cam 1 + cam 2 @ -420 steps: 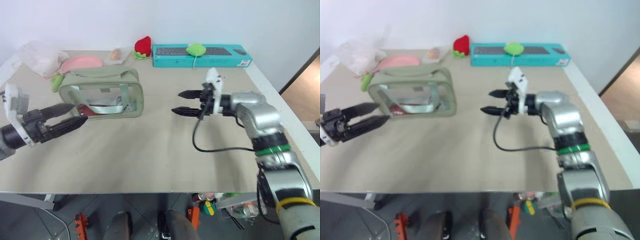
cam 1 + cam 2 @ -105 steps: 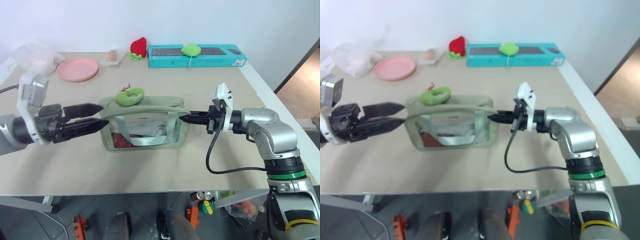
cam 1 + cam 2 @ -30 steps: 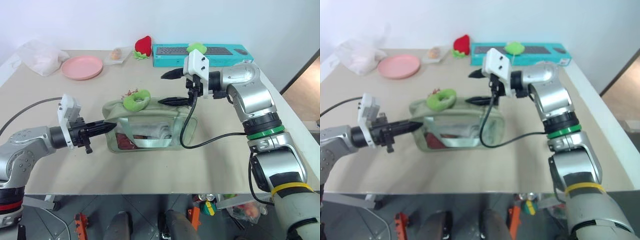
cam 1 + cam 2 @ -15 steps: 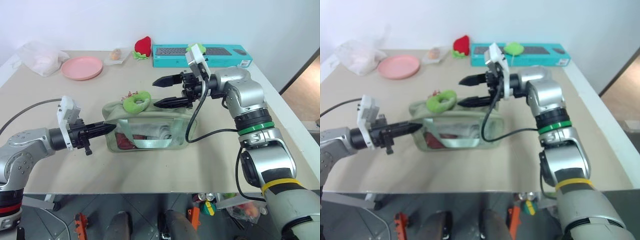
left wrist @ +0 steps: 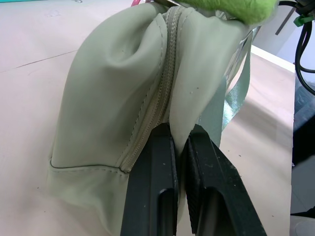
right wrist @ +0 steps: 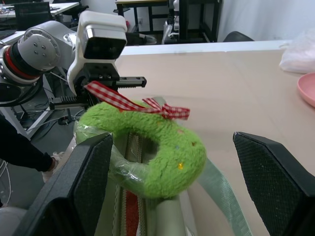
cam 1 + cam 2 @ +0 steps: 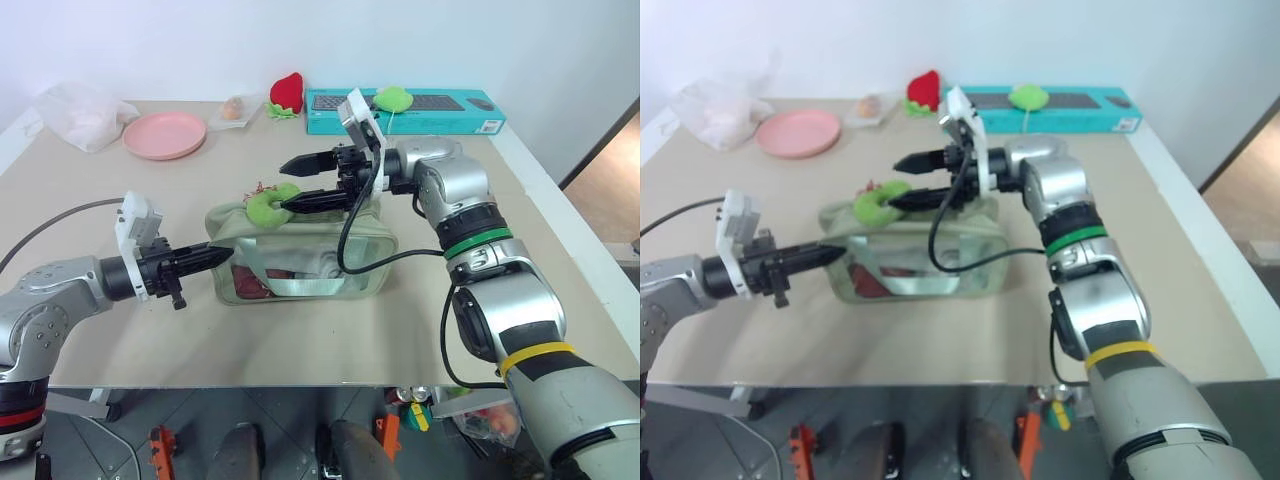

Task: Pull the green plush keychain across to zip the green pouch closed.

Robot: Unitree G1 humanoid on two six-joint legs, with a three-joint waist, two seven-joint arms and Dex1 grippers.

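The green pouch stands upright in the middle of the table, its clear window facing me. On its top, at the left end, sits the ring-shaped green plush keychain with a red checked ribbon. My left gripper is shut on a fold of fabric at the pouch's left end; the fingers pinch it beside the zipper. My right gripper reaches in from the right, open, one finger above the keychain and one beside it. In the right wrist view the keychain lies between the spread fingers, untouched.
A black cable hangs from my right wrist across the pouch. At the back stand a pink plate, a clear bag, a red strawberry plush and a teal keyboard box with a lime plush on it.
My right gripper has moved left along the pouch's top and rolled, so its open fingers now flank the keychain. The left gripper and the pouch have stayed put.
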